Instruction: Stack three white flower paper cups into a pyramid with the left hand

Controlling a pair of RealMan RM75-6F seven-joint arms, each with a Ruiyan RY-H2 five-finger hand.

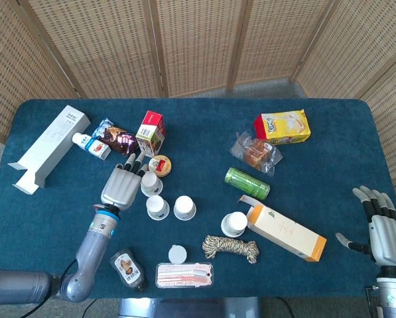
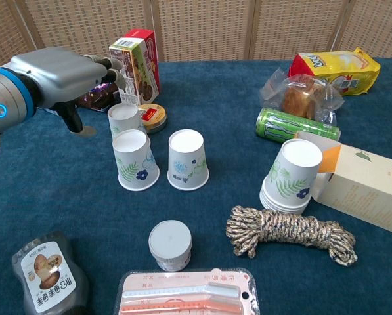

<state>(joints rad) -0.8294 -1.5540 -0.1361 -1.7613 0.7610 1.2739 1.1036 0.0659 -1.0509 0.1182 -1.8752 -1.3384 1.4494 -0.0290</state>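
Three separate white flower paper cups stand upside down on the blue table: a rear cup (image 1: 150, 183) (image 2: 124, 119), a front-left cup (image 1: 157, 207) (image 2: 135, 159) and a front-right cup (image 1: 184, 207) (image 2: 187, 159). A nested stack of more cups (image 1: 235, 224) (image 2: 294, 176) stands to the right. My left hand (image 1: 121, 185) (image 2: 61, 75) hovers just left of the rear cup, fingers stretched toward the back and holding nothing. My right hand (image 1: 385, 230) hangs over the table's right edge near the front corner, fingers spread and empty.
A red-white carton (image 2: 136, 64) and a round tin (image 2: 153, 116) sit right behind the rear cup. A green can (image 2: 289, 125), an orange-ended box (image 2: 363, 187) and a rope coil (image 2: 286, 231) lie to the right. A grey-lidded jar (image 2: 170, 244), a brown bottle (image 2: 50, 279) and a razor pack (image 2: 188, 294) lie in front.
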